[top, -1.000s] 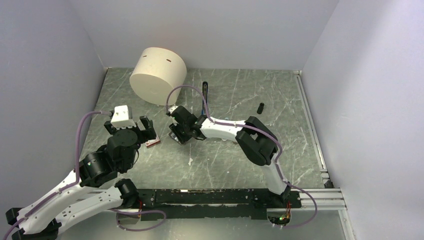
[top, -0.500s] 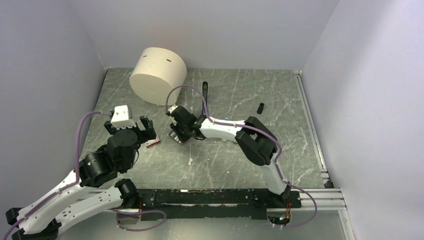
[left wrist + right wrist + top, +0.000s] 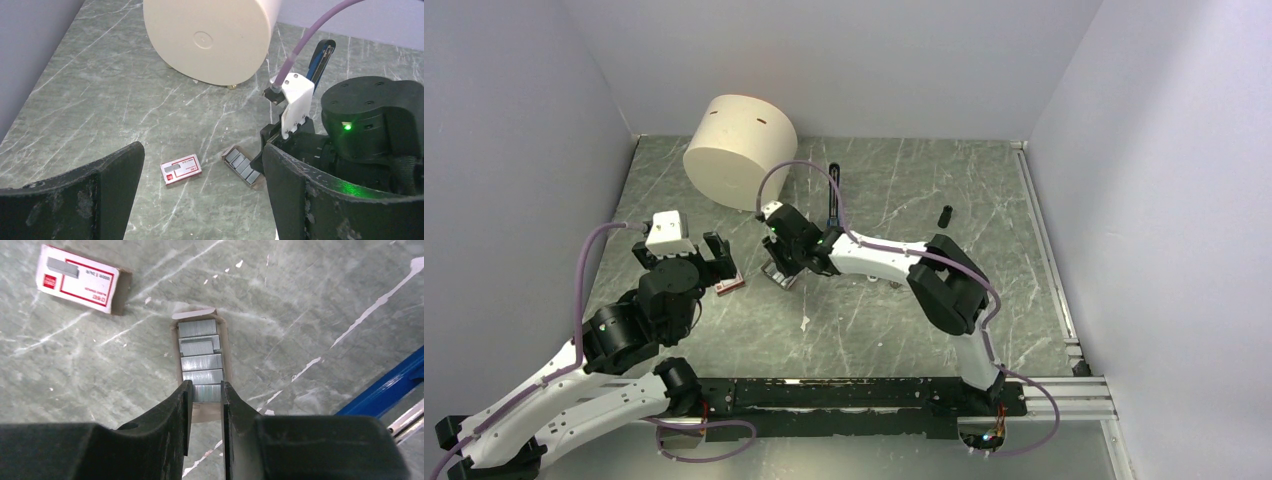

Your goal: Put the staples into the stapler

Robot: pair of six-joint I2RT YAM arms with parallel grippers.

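Grey-green marbled tabletop (image 3: 894,320), boxed in by pale lilac walls, with a cream drum (image 3: 740,150) at the back left as my reference point. On my side of the drum, the staples (image 3: 201,360) lie in their open cardboard tray, five silver ribbed blocks in a row. My right fingers (image 3: 182,405) are drawn in narrow on the block at the near end of that row, one against each side of it.

Also on my side of the drum, just left of the tray, sits the red-and-white box sleeve (image 3: 77,279). It has a red border, a small red logo square, a picture of a staple strip, and a line of print too fine for me to read. My left fingers (image 3: 117,180) hang spread wide near that sleeve, holding nothing.

Right of the drum, the blue stapler (image 3: 319,60) lies on the tabletop, apart from the staples. Farther right of the drum stands a small black cylinder (image 3: 945,216).
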